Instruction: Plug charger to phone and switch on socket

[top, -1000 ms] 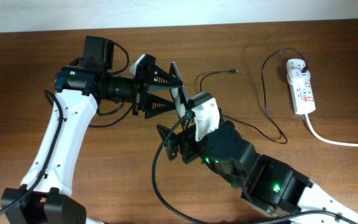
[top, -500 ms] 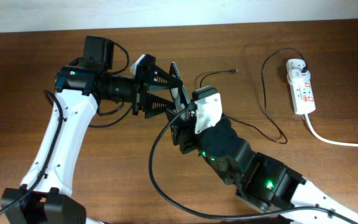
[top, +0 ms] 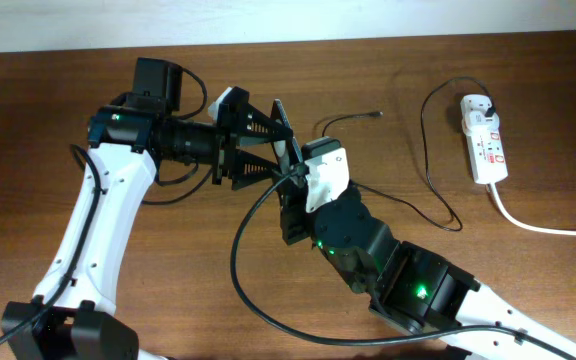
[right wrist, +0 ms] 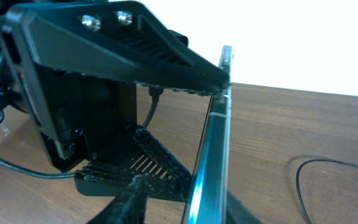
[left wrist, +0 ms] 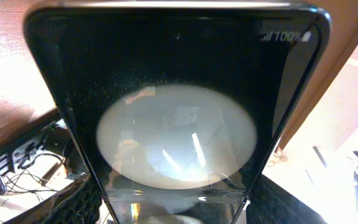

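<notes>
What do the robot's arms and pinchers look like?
The left arm and right arm have smooth white shells and chunky black joints with little green lights. Thin black cables loop along them. The left gripper is black, with pointy triangle fingers full of ribs, like a ladder. The right gripper is black too, with a white block behind it.

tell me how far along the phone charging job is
Done: the left gripper has the phone clamped upright off the table, and the charger plug looks seated in the socket. In hand: the right gripper is close to the phone's lower edge; its grip is unclear. Left: the connector tip lies loose on the table, unplugged; whether the socket is on is too small to read.
</notes>
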